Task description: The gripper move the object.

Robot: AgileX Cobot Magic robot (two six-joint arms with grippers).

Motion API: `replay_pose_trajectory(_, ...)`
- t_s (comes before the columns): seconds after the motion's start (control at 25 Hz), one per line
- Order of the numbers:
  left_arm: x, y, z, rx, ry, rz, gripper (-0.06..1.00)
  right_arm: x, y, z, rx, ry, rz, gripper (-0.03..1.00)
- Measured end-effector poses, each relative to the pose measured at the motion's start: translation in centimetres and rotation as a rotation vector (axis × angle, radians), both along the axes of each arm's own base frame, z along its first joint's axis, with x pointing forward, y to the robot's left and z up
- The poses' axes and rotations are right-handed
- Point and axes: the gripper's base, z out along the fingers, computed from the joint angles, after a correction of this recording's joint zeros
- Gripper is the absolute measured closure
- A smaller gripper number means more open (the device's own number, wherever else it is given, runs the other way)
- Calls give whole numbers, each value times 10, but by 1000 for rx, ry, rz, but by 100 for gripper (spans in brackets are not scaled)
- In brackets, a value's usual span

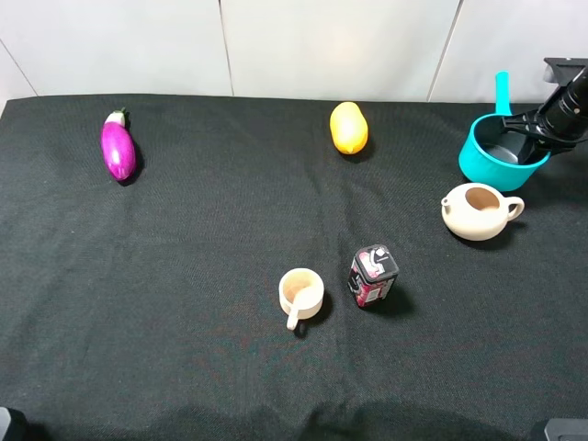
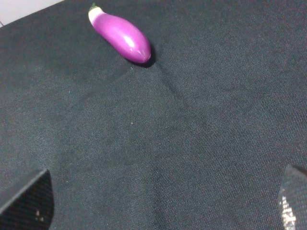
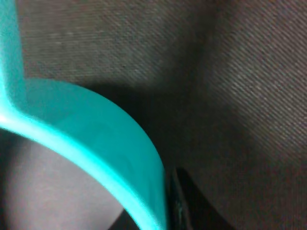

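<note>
Sitting far behind the can [image 1: 373,276] and off to its right, the pan [image 1: 485,163] is teal with a dark inside. Its long handle [image 1: 502,92] points away from the can, toward the white wall [image 1: 322,46]. It is hard to tell if the pan's bottom touches the black cloth [image 1: 184,276].

The right gripper [image 1: 525,138] comes in from the side of the pan that is farthest from the can. It is closed tight on the pan's rim [image 3: 72,148]. In the right wrist view one black finger [image 3: 181,206] is pressed against the outside of the pan, and the cloth shows past it. The other finger is hard to see there.

The left gripper [image 2: 160,206] is wide open and holds nothing. Its two fingers [image 2: 29,201] show only as dark corners, far apart, with bare cloth between them. The high view does not show where this gripper is from the can.

The teapot [image 1: 478,211] is to the right of the can and a bit farther back, between the can and the pan. It is close to the pan but not touching it. The cup [image 1: 300,292] is just left of the can, with its little handle pointing to the front. The yellow fruit [image 1: 348,127] lies well behind the can. The purple eggplant [image 1: 118,147] lies far to the left of the can and farther back. The left wrist view also shows the eggplant [image 2: 120,36], lying on its side on the cloth.
</note>
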Motion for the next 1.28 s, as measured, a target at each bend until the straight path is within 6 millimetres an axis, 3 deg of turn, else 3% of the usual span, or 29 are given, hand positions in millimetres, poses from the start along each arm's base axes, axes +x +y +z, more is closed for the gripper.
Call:
replay_pose_trajectory(0.52,0,0,0,0,0,0,-5,1,-3,-26,32,45,-33,94)
replay_pose_trajectory(0.76,0,0,0,0,0,0,-5,1,-3,-26,32,41,-33,74)
replay_pose_trajectory(1.0,0,0,0,0,0,0,-5,2,-3,-26,29,35,-33,39)
replay_pose_trajectory(1.12,0,0,0,0,0,0,-5,2,-3,-26,29,35,-34,31)
replay_pose_trajectory(1.28,0,0,0,0,0,0,-5,2,-4,-26,27,35,-32,29)
